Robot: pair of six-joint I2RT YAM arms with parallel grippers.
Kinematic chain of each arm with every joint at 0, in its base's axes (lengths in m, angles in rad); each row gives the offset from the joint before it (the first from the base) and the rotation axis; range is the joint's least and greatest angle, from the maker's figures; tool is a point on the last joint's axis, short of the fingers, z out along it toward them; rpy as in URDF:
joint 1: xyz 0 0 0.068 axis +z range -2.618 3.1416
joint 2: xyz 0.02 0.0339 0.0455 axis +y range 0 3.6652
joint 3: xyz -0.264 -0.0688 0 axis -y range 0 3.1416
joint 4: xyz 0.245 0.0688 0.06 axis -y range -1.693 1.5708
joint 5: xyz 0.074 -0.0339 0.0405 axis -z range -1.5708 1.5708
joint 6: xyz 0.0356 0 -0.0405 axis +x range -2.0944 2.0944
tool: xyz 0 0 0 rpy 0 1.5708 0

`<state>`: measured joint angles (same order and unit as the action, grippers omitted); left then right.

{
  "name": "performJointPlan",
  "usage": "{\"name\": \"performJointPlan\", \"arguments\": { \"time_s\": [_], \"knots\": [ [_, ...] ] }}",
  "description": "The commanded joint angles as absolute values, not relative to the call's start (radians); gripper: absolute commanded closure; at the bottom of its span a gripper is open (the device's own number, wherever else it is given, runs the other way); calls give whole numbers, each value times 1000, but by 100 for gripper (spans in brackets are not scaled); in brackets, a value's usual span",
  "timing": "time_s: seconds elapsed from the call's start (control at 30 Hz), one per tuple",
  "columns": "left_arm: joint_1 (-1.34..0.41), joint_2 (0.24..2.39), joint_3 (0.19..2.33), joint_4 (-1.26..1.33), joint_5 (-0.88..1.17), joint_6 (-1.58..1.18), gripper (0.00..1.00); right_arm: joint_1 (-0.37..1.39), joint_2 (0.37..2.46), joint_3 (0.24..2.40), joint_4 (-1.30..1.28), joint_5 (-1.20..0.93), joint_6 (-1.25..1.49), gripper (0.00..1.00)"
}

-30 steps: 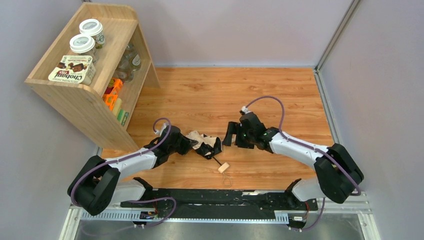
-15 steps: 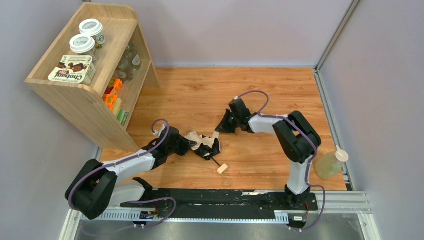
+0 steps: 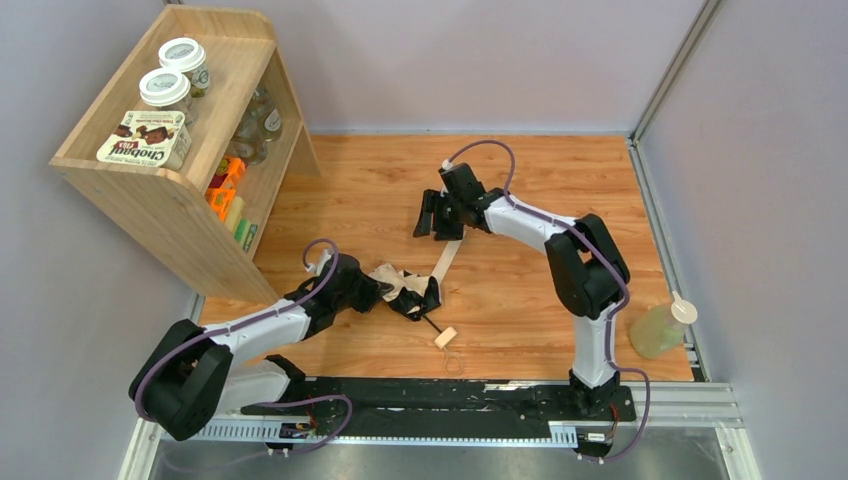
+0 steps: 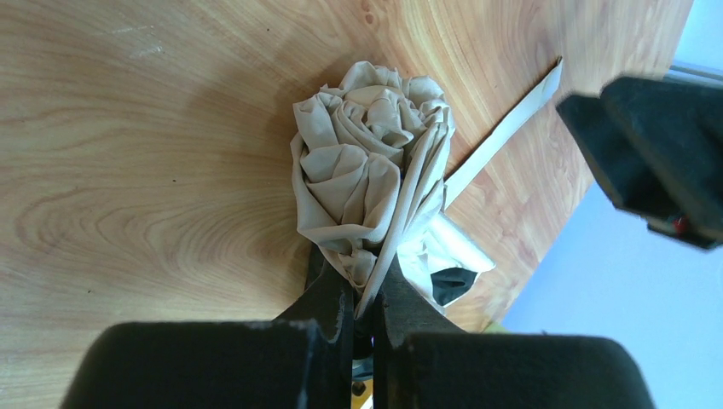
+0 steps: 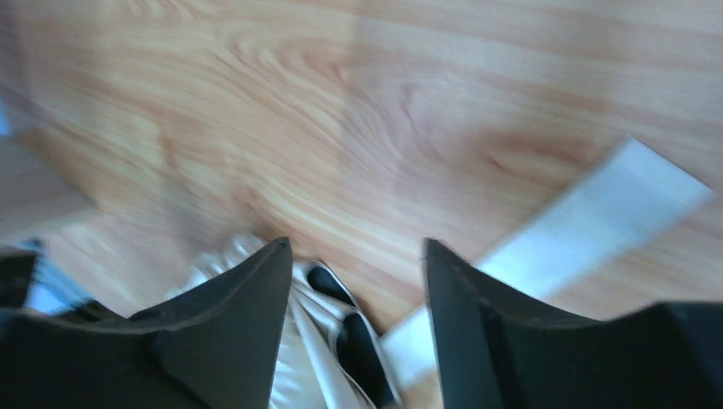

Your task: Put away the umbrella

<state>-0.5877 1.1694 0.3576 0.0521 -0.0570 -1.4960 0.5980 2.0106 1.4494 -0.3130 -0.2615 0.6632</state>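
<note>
Your left gripper (image 4: 365, 294) is clamped on the crumpled umbrella (image 3: 412, 290), which lies on the table (image 3: 520, 180) near the arm bases. Your right gripper (image 3: 428, 214) stands wide and empty, just beyond the loose strap (image 3: 443, 262). The shelf (image 3: 170, 190) stands far left and the bottle (image 3: 658, 330) far right, both well apart from the umbrella.

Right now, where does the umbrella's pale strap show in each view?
Top external: the strap runs from the bunched canopy up toward the right gripper.
Left wrist: strap at upper right, slanting away from the canopy.
Right wrist: strap, blurred, at right; canopy at bottom.
Shared landmark: the bunched canopy.
</note>
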Motion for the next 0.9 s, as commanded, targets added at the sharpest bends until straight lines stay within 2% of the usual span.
{"name": "performJointPlan", "arguments": {
  "time_s": [0.0, 0.13, 0.23, 0.4, 0.63, 0.77, 0.8, 0.83, 0.87],
  "knots": [
    [-595, 1192, 340, -208, -94, -1459, 100, 653, 1797, 1411, -472, -132, 347, 31],
    [-597, 1192, 367, -258, -92, -1459, 100, 806, 1614, 1219, -387, -14, 141, 15],
    [-597, 1204, 379, -273, -87, -1465, 100, 926, 1508, 1019, -174, 49, 83, 10],
    [-597, 1235, 390, -284, -74, -1473, 100, 1093, 1563, 962, -17, 202, 51, 12],
    [-597, 1241, 400, -301, -61, -1482, 100, 1203, 1801, 1074, 46, 466, -58, 15],
    [-598, 1232, 402, -316, -52, -1499, 100, 1224, 1899, 1129, 3, 575, -40, 26],
    [-597, 1230, 403, -319, -52, -1502, 100, 1224, 1910, 1126, -27, 590, -19, 32],
    [-598, 1226, 405, -322, -52, -1502, 100, 1223, 1917, 1115, -40, 600, -6, 48],
    [-598, 1224, 405, -322, -55, -1503, 100, 1223, 1914, 1097, -44, 604, 27, 60]
  ]
}}
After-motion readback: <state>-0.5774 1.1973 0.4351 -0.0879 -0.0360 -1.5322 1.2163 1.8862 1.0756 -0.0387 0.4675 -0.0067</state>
